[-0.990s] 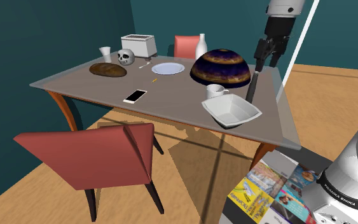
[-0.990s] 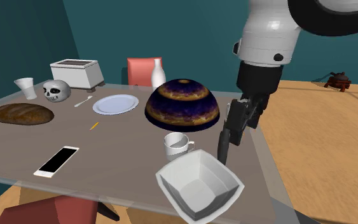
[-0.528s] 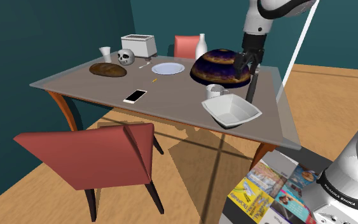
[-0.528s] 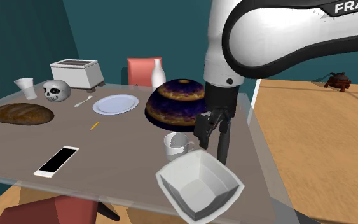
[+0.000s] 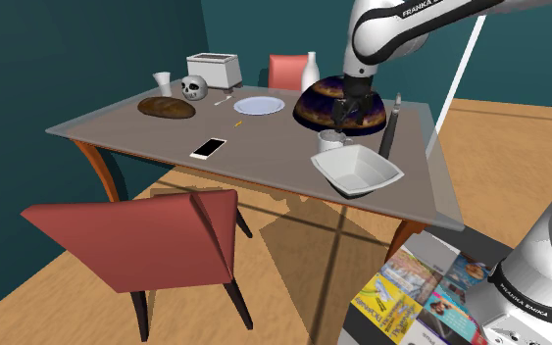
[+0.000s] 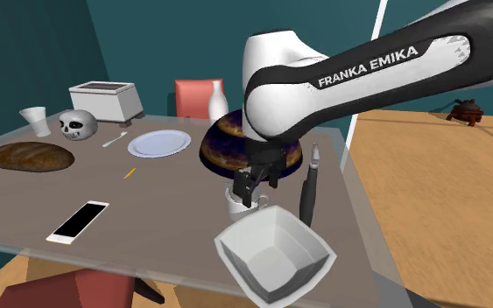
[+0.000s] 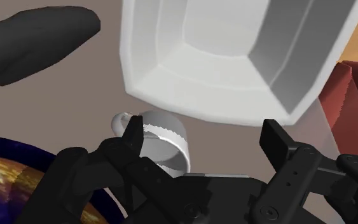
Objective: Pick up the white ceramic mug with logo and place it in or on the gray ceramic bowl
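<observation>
From here I judge the job barely under way: the approach is close to done, and the grasp, the lift and the drop-off are all left. The mug (image 5: 332,140) stands upright on the table (image 5: 264,147), nothing lifted. It sits just beside the bowl (image 5: 376,181), at about 10 o'clock from it in the shoulder view, and the dark patterned dome (image 5: 315,103) rises at roughly 12 o'clock from the mug.

The gripper (image 5: 335,124) hangs right above the mug, and in the second exterior view its tips sit low over the rim. In the wrist view the two fingers stand well apart with nothing clasped. The mug lies in the gap between them but hard up against one finger (that finger overlaps the rim, and I cannot tell whether it touches). The other finger is well off toward the bowl's edge.

What I reckon remains:
- centre the fingers on the mug
- come down and close on it
- raise it clear of the table
- carry it the short hop toward 4 o'clock and set it in the bowl, which holds nothing yet
</observation>
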Controlling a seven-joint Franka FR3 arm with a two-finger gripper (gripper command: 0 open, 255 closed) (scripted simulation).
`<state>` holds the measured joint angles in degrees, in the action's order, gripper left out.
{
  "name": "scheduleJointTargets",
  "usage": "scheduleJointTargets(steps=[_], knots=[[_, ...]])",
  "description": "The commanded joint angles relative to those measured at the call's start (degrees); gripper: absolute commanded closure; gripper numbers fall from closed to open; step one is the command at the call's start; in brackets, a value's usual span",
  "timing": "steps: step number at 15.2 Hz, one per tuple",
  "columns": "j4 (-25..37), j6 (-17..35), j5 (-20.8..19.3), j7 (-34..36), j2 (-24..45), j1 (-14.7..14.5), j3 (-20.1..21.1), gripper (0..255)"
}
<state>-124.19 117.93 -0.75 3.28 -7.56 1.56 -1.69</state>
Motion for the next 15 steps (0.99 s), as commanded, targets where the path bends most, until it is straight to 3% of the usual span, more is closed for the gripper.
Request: scheduleJointTargets(steps=[1,9,15], knots=[[2.4,1.9,-0.4,0.5,4.0,0.0,0.1,0],[15.1,7.3,-2.2,1.8,21.2,0.0,-0.1,0],[14.6,10.7,-2.4,1.9,24.1,0.1,-0.2,0]])
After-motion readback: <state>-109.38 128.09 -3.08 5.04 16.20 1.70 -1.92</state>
